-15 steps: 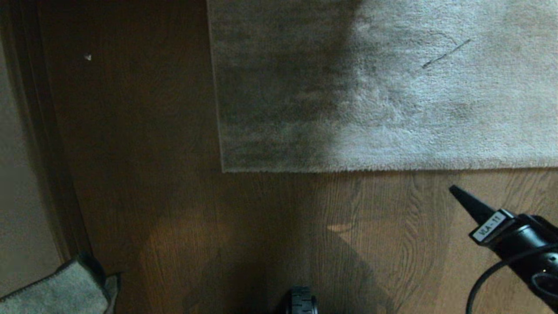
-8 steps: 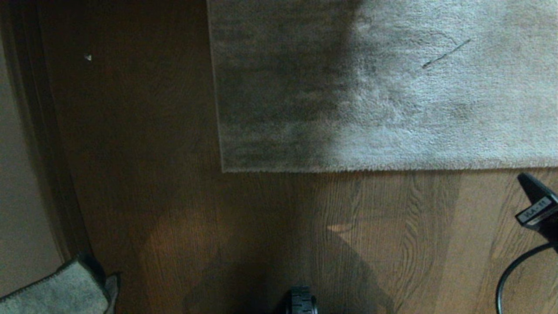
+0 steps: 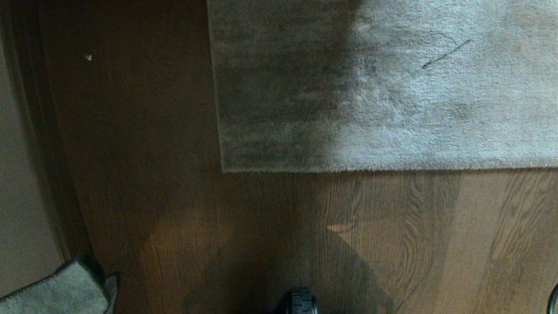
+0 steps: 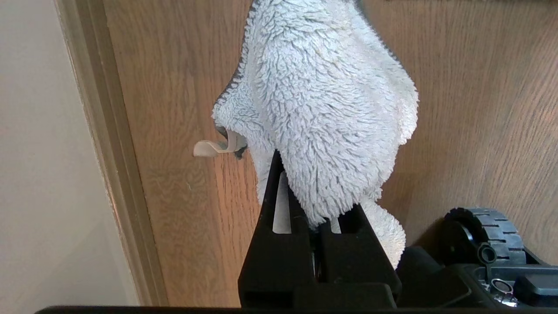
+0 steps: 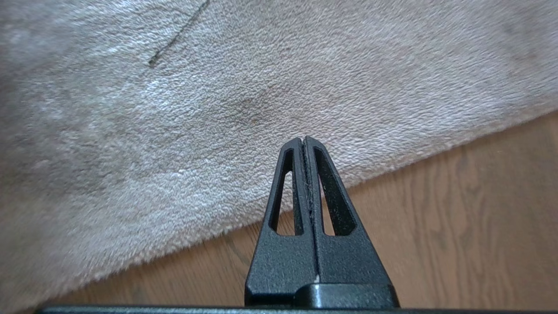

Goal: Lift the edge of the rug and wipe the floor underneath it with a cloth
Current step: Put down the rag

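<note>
The grey-beige rug (image 3: pixel 392 87) lies flat, and its rug edge (image 3: pixel 370 169) runs across the head view to a square corner (image 3: pixel 224 170). Brown wood floor (image 3: pixel 261 226) spreads in front of it. The pale terry cloth (image 4: pixel 327 109) hangs from my left gripper (image 4: pixel 311 218), which is shut on it low at the left; the cloth (image 3: pixel 52 292) also shows in the head view's near left corner. My right gripper (image 5: pixel 303 139) is shut and empty, hovering well above the rug edge (image 5: pixel 392 168), outside the head view.
A wall and dark baseboard (image 3: pixel 48 174) run along the left. My base wheel (image 3: pixel 301 301) sits at the near edge. A dark thread (image 3: pixel 444 54) lies on the rug and a white speck (image 3: pixel 88 57) on the floor.
My right gripper has swung right and slid out of the head view; only a bit of its cable still shows. The rug, cloth and left arm have not moved.
</note>
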